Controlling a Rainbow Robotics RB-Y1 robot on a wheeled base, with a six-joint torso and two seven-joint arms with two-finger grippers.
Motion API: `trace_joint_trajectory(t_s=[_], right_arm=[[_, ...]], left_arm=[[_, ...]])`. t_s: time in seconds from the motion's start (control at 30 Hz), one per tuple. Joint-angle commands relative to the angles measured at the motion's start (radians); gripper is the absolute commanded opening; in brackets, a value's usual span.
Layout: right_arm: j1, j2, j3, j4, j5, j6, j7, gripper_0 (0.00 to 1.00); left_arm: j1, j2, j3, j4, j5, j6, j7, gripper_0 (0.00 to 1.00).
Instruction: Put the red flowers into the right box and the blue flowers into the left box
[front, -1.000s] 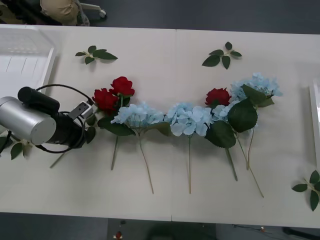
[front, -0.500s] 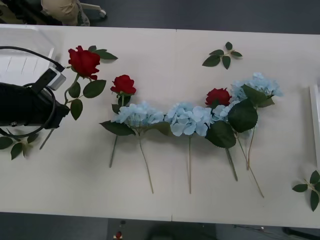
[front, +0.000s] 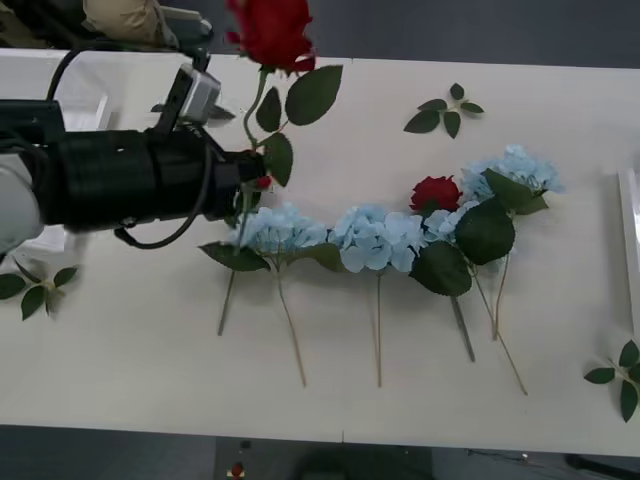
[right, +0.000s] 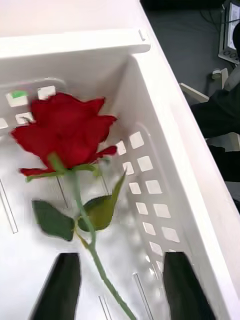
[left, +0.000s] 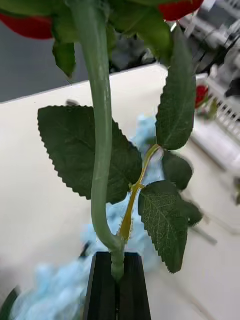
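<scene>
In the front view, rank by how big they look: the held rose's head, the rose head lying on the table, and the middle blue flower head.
1. Middle blue flower head, broadest.
2. Held rose head, though it is raised toward the camera in the left pincer, which inflates it, and the picture's top edge cuts it off.
3. Table rose head, smallest.

From where I stood, no lettering, label, brand mark, number or sign could be read anywhere, not on the bench (front: 330, 410), not on the white box (right: 165, 105), and not on the arm's housing.
</scene>
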Motion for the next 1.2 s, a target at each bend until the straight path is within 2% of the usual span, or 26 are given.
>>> trace_joint_trajectory(t_s=[0.03, 0.13, 0.27, 0.4, 0.63, 0.73, 0.77, 0.9, 1.07, 1.2], right_arm=[[-0.010, -0.025, -0.008, -0.002, 0.001, -0.003, 0.066, 0.68], [-0.010, -0.023, -0.007, -0.002, -0.032, -0.003, 0.087, 0.74], [-0.007, -0.025, -0.004, -0.024, -0.099, 0.008, 0.183, 0.77], [0.043, -0.025, -0.007, -0.159, -0.150, 0.072, 0.262, 0.81], [0.329, -0.022, -0.067, -0.622, -0.302, 0.057, 0.377, 0.85], [0.431, -0.013, -0.096, -0.772, -0.360, 0.020, 0.394, 0.87], [0.487, 0.004, -0.123, -0.844, -0.394, -0.006, 0.402, 0.88], [0.603, 0.073, -0.185, -1.004, -0.475, -0.035, 0.423, 0.93], [0.708, 0.172, -0.221, -1.160, -0.593, -0.108, 0.483, 0.96], [0.729, 0.261, -0.223, -1.177, -0.748, -0.149, 0.623, 0.98]], left_arm=[[-0.032, -0.107, 0.011, 0.002, -0.007, -0.011, -0.012, 0.00], [-0.040, -0.188, -0.008, 0.005, -0.039, -0.011, -0.019, 0.00], [-0.046, -0.268, -0.048, 0.011, -0.133, -0.011, -0.023, 0.00], [-0.077, -0.351, -0.098, 0.070, -0.205, -0.014, -0.032, 0.00], [-0.155, -0.443, -0.200, 0.229, -0.243, -0.154, -0.055, 0.00], [-0.184, -0.461, -0.209, 0.268, -0.243, -0.160, -0.063, 0.00], [-0.187, -0.464, -0.209, 0.277, -0.245, -0.161, -0.069, 0.00], [-0.187, -0.464, -0.210, 0.278, -0.243, -0.161, -0.083, 0.00], [-0.186, -0.452, -0.209, 0.280, -0.208, -0.160, -0.100, 0.00], [-0.187, -0.417, -0.209, 0.278, -0.153, -0.160, -0.114, 0.00]])
